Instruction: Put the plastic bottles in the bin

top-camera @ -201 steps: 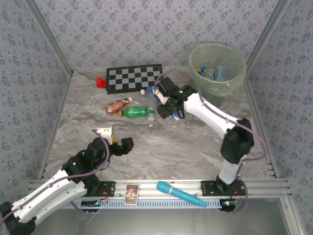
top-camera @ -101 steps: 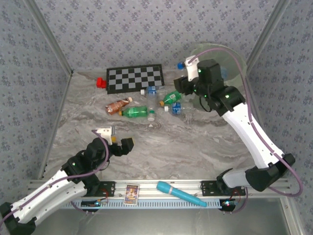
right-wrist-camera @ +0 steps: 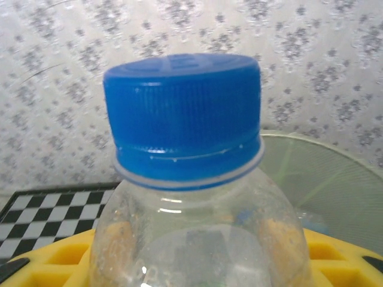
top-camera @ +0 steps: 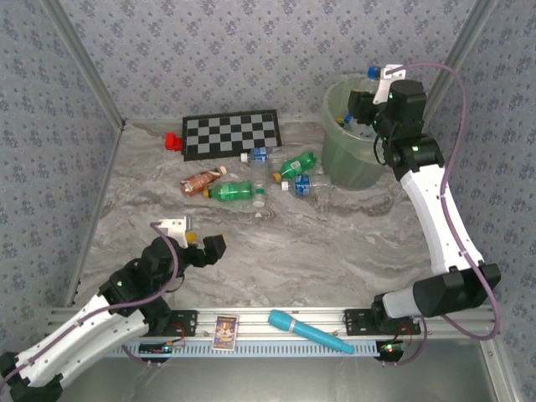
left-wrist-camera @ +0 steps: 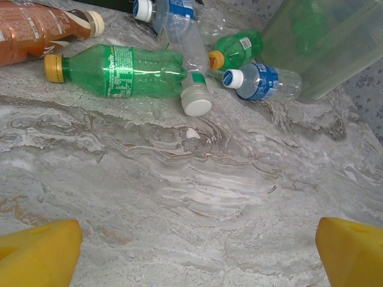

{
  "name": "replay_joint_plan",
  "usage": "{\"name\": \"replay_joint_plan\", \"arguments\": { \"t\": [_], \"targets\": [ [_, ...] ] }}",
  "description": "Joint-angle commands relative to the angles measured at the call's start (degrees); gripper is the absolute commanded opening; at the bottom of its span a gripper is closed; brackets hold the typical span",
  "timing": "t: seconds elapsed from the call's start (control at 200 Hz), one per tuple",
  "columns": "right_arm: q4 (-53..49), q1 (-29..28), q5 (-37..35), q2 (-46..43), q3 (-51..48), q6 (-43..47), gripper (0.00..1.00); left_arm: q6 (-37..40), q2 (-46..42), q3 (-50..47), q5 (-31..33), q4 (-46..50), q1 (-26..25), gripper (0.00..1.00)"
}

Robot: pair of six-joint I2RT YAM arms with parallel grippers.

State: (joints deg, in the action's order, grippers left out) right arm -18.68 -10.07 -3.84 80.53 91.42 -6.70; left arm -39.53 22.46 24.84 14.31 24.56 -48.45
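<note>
Well, the right claw (top-camera: 374, 90) is up at the bin (top-camera: 347, 163), clamped on a clear bottle (right-wrist-camera: 185, 197) with a blue cap, held cap-up. From above it looks to be over the opening, towards the far side, though how high it hangs over the rim I cannot judge. That is my main worry: if the claw lets go too near the edge, the bottle could clip the rim or snag the thin bag liner and tumble back onto the tabletop (top-camera: 318, 251). A light, crushed bottle bounces unpredictably, too.

The right arm's forearm also runs close by the bin's right side. A careless swing on the way out could shove or tip the bin, and it looks light enough to slide.

Six bottles lie in a loose cluster in front of the chessboard (top-camera: 230, 134): a green bottle (left-wrist-camera: 119, 70), a brown one (left-wrist-camera: 36, 30), a white-capped clear one (left-wrist-camera: 188, 54) touching the green, and a blue-labelled bottle (left-wrist-camera: 260, 81) just beside the bin's base. That last one may be awkward to grab without bumping the bin. All of them could roll if nudged.

The left claw (top-camera: 197, 237) hangs wide open and empty, near its base and well apart from the cluster.
</note>
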Motion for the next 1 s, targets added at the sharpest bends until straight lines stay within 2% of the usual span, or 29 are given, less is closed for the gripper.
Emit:
{"name": "replay_joint_plan", "arguments": {
  "t": [0.0, 0.22, 0.51, 0.565, 0.605, 0.63, 0.645, 0.995],
  "targets": [
    [3.37, 2.28, 0.16, 2.64, 1.56, -1.74, 0.52, 0.86, -1.02, 1.97, 0.66, 1.55, 0.28, 1.00],
    [6.21, 5.18, -0.29, 5.42, 0.89, -3.30, 0.52, 0.85, -2.60, 2.03, 1.11, 2.85, 0.29, 1.00],
    [6.68, 5.23, 0.39, 7.31, 0.88, -4.57, 0.53, 1.01, -3.01, 2.14, 1.34, 3.45, 0.37, 1.00],
    [6.32, 5.32, 0.47, 7.61, 1.12, -4.56, 0.60, 0.95, -3.01, 2.05, 1.35, 3.48, 0.43, 1.00],
    [5.82, 5.32, 0.11, 7.71, 1.39, -4.62, 0.76, 0.94, -3.03, 2.05, 1.34, 3.47, 0.46, 1.00],
    [5.48, 5.37, -0.16, 7.80, 1.48, -4.72, 0.95, 0.94, -3.03, 2.04, 1.34, 3.47, 0.51, 1.00],
    [5.34, 5.40, -0.28, 7.72, 1.52, -4.78, 1.00, 0.94, -3.03, 2.05, 1.34, 3.44, 0.46, 1.00],
    [5.40, 5.49, -0.20, 4.93, -0.26, -5.08, 1.00, 0.86, -2.99, 1.34, 1.17, 2.87, 0.57, 1.00]
  ]
}}
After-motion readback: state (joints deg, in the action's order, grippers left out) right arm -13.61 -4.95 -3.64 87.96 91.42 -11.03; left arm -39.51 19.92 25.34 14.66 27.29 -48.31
